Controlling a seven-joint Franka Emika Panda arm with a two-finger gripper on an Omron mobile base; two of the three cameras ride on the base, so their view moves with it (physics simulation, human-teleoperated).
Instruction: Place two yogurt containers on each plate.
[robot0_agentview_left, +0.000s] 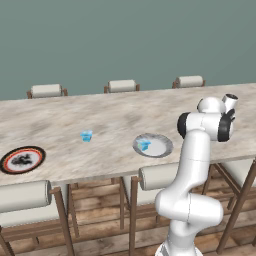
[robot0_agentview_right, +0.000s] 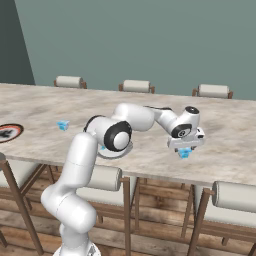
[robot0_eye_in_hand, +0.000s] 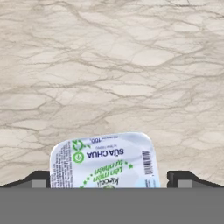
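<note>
My gripper (robot0_agentview_right: 185, 149) hangs low over the right part of the long marble-look table (robot0_agentview_left: 115, 117), fingers pointing down, and its jaws stand wide apart: in the hand view the two dark fingertips (robot0_eye_in_hand: 40, 178) sit far out at either side with a yogurt cup (robot0_eye_in_hand: 104, 160) between them, a gap left only at the right side of it. That cup lies directly under my hand; I see its rounded-square foil lid, whitish with green printed lettering and a small barcode, and in the right base view its bright light blue body (robot0_agentview_right: 185, 153) peeks out just below my fingers, resting on the tabletop. I cannot tell whether my fingertips reach down past its rim. A second light blue cup (robot0_agentview_left: 144, 145) lies on the pale grey plate (robot0_agentview_left: 161, 149), a round dish with a ridged rim, near the table's front edge and well to the left of my hand. A third light blue cup (robot0_agentview_left: 86, 136) stands alone on the bare tabletop, between the grey plate and the black-rimmed plate (robot0_agentview_left: 22, 159), whose red ring encloses a white centre with a black pattern. The tabletop is matte beige stone veined in grey-brown, and cushioned wooden chairs (robot0_agentview_left: 121, 86) line its far side.
</note>
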